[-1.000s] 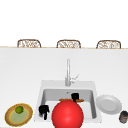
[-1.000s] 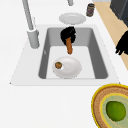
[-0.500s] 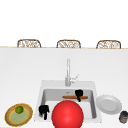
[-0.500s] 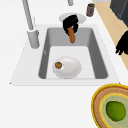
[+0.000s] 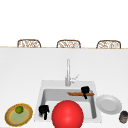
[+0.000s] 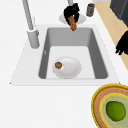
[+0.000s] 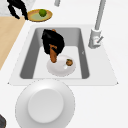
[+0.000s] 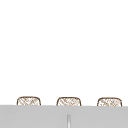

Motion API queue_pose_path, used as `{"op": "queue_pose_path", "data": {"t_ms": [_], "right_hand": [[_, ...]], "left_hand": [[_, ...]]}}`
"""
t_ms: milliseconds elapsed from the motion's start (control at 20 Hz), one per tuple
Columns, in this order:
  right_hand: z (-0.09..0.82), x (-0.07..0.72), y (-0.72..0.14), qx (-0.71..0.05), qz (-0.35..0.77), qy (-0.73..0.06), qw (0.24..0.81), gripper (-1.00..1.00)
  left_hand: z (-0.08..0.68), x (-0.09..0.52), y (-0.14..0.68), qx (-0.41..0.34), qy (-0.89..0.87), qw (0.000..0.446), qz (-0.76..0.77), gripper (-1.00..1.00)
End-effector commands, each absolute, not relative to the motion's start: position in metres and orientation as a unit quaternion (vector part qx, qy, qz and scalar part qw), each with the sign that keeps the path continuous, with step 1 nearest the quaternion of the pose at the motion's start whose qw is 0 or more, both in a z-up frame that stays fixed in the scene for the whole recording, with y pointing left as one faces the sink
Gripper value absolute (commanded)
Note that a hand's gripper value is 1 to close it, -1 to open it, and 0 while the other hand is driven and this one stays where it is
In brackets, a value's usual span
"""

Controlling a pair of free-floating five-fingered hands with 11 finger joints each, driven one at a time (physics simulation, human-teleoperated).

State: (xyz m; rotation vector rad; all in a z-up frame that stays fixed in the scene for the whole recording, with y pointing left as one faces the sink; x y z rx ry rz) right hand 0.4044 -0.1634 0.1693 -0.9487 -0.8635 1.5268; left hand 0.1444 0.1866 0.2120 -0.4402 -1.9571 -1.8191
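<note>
the right hand (image 5: 85, 90) gripped the brown stick (image 5: 80, 94), its long axis running nine to three over the sink (image 5: 94, 105) (left hand (image 5: 43, 110) curled, idle).

No text or label can be read anywhere.

I note a matt black right hand (image 5: 85, 90) closed on a brown, rough-looking, bread-like stick (image 5: 80, 94) above the sink (image 6: 42, 60), whose basin reads as smooth, satin grey metal. The tap (image 5: 68, 72) looks like brushed metal. A white plate (image 6: 67, 67) in the basin appears smooth, like glazed ceramic. On the worktop's right edge, another white plate (image 5: 109, 104) has the same finish. Near the left corner, the woven-looking plate (image 5: 19, 115) appears matt.
</note>
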Motion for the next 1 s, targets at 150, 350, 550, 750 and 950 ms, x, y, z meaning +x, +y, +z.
{"op": "queue_pose_path", "data": {"t_ms": [150, 350, 550, 750, 950], "right_hand": [[0.192, 0.391, -0.211, -0.413, 0.632, -0.381, 0.534, 1.0], [0.199, 0.381, -0.238, -0.404, 0.629, -0.389, 0.538, 1.0], [0.203, 0.372, -0.267, -0.403, 0.629, -0.389, 0.539, 1.0], [0.203, 0.362, -0.294, -0.397, 0.63, -0.39, 0.542, 1.0], [0.202, 0.362, -0.321, -0.392, 0.629, -0.395, 0.543, 1.0]], "left_hand": [[0.212, 0.144, 0.187, -0.159, -0.706, 0.215, -0.656, 0.0], [0.212, 0.144, 0.187, -0.159, -0.706, 0.215, -0.656, 0.0], [0.212, 0.144, 0.187, -0.159, -0.706, 0.215, -0.656, 0.0], [0.212, 0.144, 0.187, -0.159, -0.706, 0.215, -0.656, 0.0], [0.212, 0.144, 0.187, -0.159, -0.706, 0.215, -0.656, 0.0]]}}
